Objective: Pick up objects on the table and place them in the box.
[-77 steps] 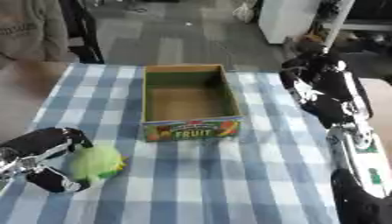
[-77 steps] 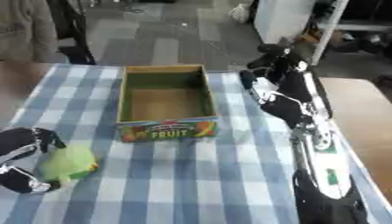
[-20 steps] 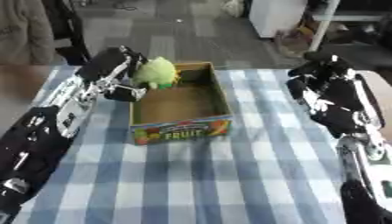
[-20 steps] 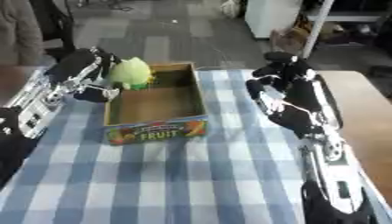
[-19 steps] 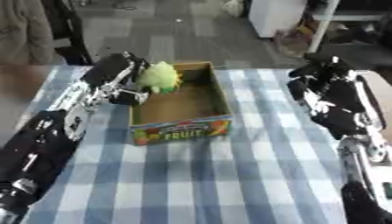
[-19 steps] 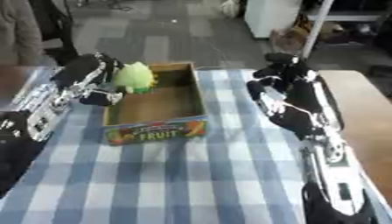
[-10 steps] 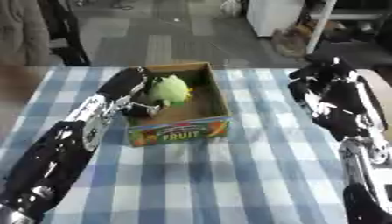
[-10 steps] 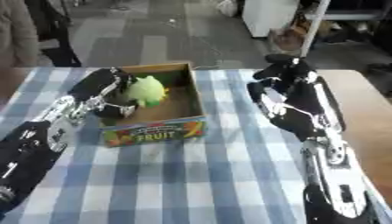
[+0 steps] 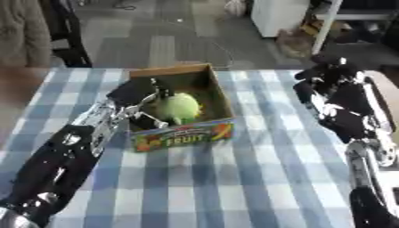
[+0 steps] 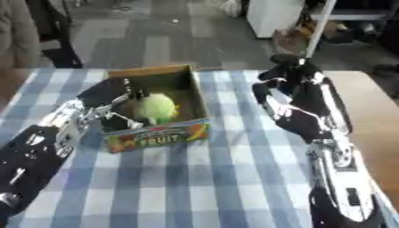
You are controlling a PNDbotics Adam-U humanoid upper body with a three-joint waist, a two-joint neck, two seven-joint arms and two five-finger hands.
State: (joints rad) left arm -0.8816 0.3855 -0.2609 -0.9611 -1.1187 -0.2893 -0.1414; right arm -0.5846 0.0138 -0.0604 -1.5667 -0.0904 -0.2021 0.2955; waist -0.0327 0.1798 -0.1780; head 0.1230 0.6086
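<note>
Green fruit (image 9: 179,106) now inside box (image 9: 221,102)

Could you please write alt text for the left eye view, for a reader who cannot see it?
The robot's left hand reaches into an open cardboard fruit box on a blue checked tablecloth, its fingers around a yellow-green round object inside the box. Its right hand is raised to the right of the box, holding nothing.

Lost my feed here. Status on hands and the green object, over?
Left robot hand in box, beside green object; grip unclear. Right robot hand curled, empty, right of box. Nothing obstructing.
</note>
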